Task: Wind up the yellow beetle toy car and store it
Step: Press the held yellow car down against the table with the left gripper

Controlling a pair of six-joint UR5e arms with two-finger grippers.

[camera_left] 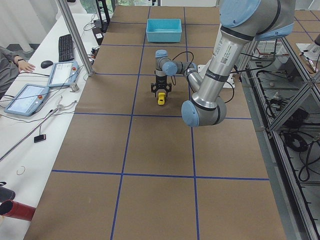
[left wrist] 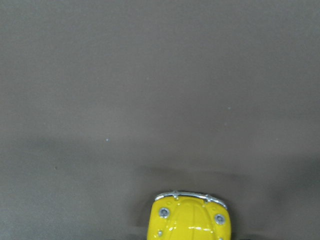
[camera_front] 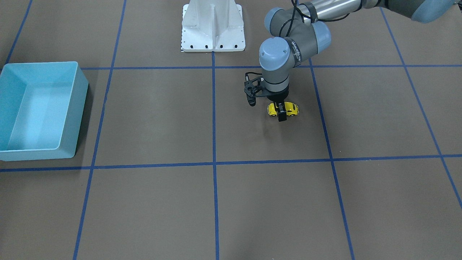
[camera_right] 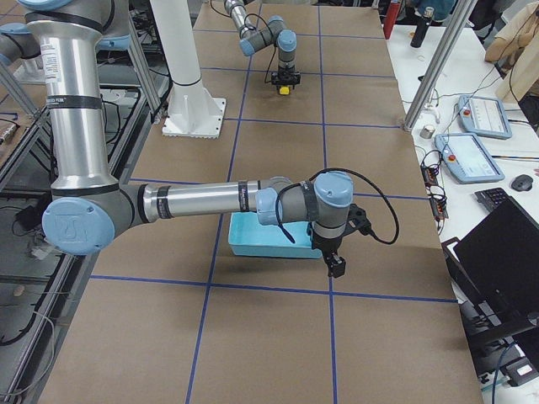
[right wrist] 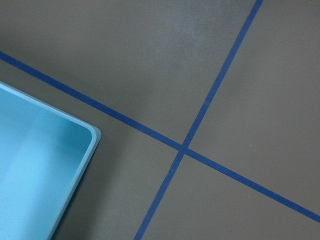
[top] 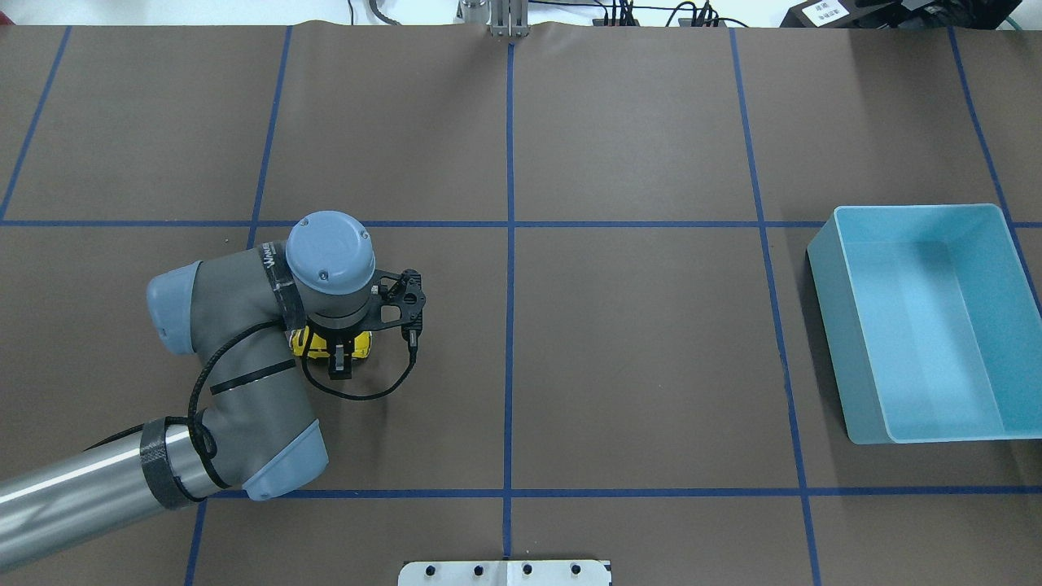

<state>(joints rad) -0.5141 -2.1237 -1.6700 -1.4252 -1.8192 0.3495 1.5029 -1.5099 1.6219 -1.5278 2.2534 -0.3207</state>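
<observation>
yellow beetle toy car (camera_front: pixel 291 108) | left end effector (camera_front: pixel 281 109) starting to close on it | right end effector (camera_right: pixel 336 264): cannot tell | bin (top: pixel 830 325) well apart

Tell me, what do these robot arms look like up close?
The left arm and right arm are silvery metal tubes joined by grey rounded joints with pale-blue caps. Black cables loop along each to small black two-finger tools: the left end effector and right end effector. White lettering bands the left wrist.

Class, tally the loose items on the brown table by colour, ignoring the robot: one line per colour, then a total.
Yellow: 1, the toy car
Light blue: 1, the bin
Total: 2
</observation>
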